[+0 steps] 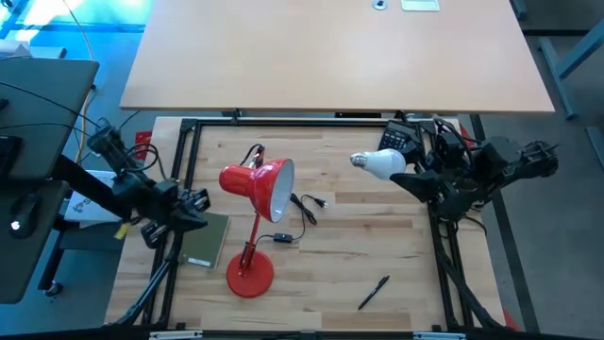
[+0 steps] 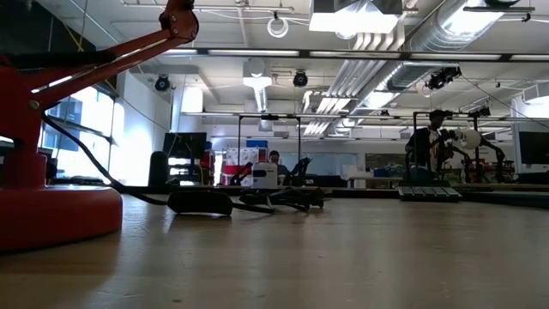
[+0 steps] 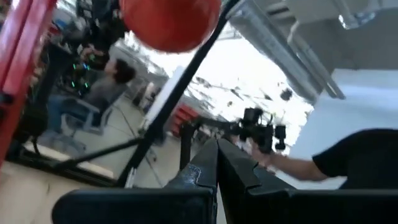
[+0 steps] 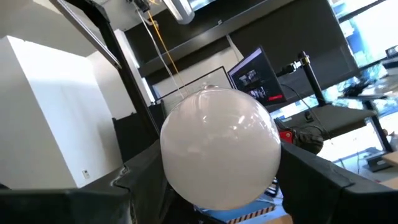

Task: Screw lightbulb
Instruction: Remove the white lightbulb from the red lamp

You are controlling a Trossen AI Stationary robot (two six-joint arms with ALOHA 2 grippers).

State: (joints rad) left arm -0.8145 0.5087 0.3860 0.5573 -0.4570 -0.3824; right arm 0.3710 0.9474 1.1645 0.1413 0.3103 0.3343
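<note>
The red desk lamp [image 1: 253, 217] stands on its round base [image 1: 250, 274] left of the table's middle, its shade [image 1: 260, 186] open toward the right; the shade also shows in the left wrist view [image 3: 169, 22]. My right gripper [image 1: 406, 175] is shut on the white lightbulb [image 1: 379, 163] at the table's far right, above the table, its metal base [image 1: 359, 161] pointing at the lamp. My left gripper [image 1: 200, 210] is shut and empty, by the table's left edge, left of the lamp; its fingers [image 3: 214, 168] meet. My right gripper pinches the lightbulb's rounded white end [image 4: 221, 152] between its two fingers, one on each side. The fingers come level from the table's right. The bulb is lifted clear, lying about level, its metal base toward the lamp.
A green notebook [image 1: 205, 242] lies by the lamp's base. The lamp's black cord with switch and plug [image 1: 300, 215] trails right of the lamp. A black pen [image 1: 373, 293] lies at the near right. A black device [image 1: 401, 137] sits at the far right.
</note>
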